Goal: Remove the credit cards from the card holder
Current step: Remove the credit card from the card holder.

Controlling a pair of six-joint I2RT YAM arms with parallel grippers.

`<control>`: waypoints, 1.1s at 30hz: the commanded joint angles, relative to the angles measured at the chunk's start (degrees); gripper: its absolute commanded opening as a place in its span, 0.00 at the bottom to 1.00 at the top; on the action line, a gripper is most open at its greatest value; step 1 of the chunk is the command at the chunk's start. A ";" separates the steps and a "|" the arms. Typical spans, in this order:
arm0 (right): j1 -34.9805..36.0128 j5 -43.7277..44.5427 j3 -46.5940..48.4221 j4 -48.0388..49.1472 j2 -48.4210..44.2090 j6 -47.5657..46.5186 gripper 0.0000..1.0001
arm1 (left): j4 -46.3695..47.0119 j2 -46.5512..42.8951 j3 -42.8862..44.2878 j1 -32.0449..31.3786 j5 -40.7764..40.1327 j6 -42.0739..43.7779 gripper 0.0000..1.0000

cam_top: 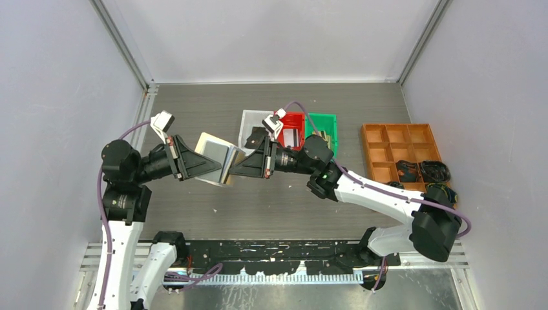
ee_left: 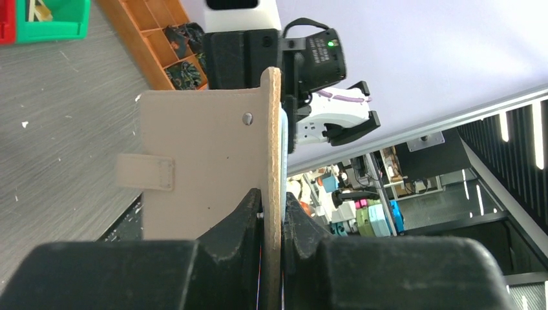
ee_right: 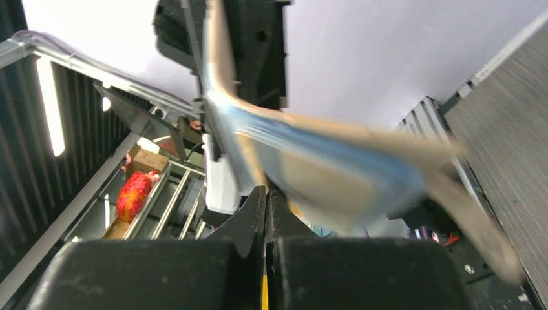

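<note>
Work on this task looks to us about half done. The card holder (ee_left: 207,161) is up in the air above the table (cam_top: 278,206), between the two arms, and it stands on its edge with the snap tab (ee_left: 146,172) sticking out from one face. The left gripper (ee_left: 272,205) is clenched on the edge of the beige cover, one finger on each face. We judge that this arm only steadies the wallet.

The right gripper (ee_right: 265,200) meets the holder from the opposite side, at the open edge, where the shiny clear sleeves (ee_right: 336,168) show blurred in its wrist view. Its fingers are pressed fully together. A thin yellow line shows deep between them, but we cannot tell if this is a gold card, a sleeve, or a part of the gripper itself.

For what is done: in the top view a pale card (cam_top: 291,137) seems to lie in the red bin (cam_top: 294,117). Something gold-coloured (cam_top: 327,139) lies in the green bin (cam_top: 321,117) beside it, too small to name surely. If these are credit cards, a part of the work is finished.

For what is left: the sleeves are too blurred to count the cards inside, so at least one more pull is probably needed.
</note>
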 commanded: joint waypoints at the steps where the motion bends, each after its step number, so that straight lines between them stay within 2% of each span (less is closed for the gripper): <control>1: -1.18 1.60 -2.48 -2.65 -2.66 -2.02 0.01 | 4.14 -1.04 4.02 -0.14 2.15 -0.95 0.14; 6: -1.20 1.20 -1.83 -1.55 -2.34 -1.23 0.03 | 4.07 -1.14 3.57 -0.12 1.97 -0.87 0.13; 9: -1.11 0.17 -1.11 1.87 -1.96 0.48 0.15 | 3.51 -1.25 3.41 -0.19 1.97 -0.12 0.12; 11: -1.08 -0.62 -1.00 3.22 -2.10 1.44 0.20 | 1.21 -1.22 3.83 -0.10 1.74 1.62 0.13; 17: -0.98 -2.77 -2.23 3.53 -6.07 2.02 0.35 | -8.45 -1.03 5.68 -0.07 -1.25 11.97 0.12; 19: -0.87 -1.76 -2.04 1.78 -7.25 2.16 0.48 | -13.40 -1.39 6.70 -0.14 -4.62 17.63 0.11; 21: -0.66 -0.79 -0.60 0.36 -7.13 1.68 0.54 | -15.78 -1.44 7.53 -0.14 -5.37 20.27 0.10; 27: -0.67 -2.26 3.86 0.98 -1.08 2.59 0.54 | -15.65 -1.64 8.49 -0.14 -3.14 19.78 0.15; 33: -0.64 -4.06 6.64 5.03 3.15 5.70 0.51 | -6.93 -3.70 5.13 -0.14 0.91 13.00 0.20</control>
